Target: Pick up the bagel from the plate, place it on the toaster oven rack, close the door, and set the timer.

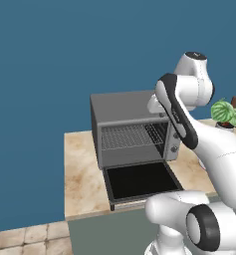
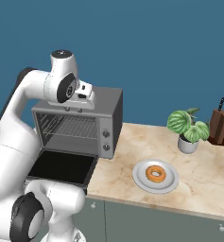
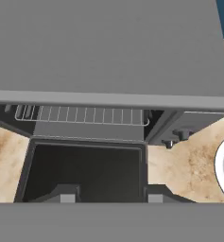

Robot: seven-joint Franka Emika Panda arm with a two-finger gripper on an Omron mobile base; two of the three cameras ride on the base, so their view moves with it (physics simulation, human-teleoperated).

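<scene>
Nearest the hand camera, the gripper [image 3: 107,194] hangs over the dropped door [image 3: 82,170], its two fingertips partly apart with nothing between them. One toaster oven [image 2: 85,120] stands on the counter [image 2: 198,184] with one rack [image 1: 129,136] lying level inside, long side across the cavity. One bagel [image 2: 156,174] lies flat, hole up, on the single plate [image 2: 141,182], right of the oven and well apart from the gripper.

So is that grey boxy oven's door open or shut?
Open: the dark glass door lies folded down flat, showing the wire rack inside the grey toaster oven.
</scene>
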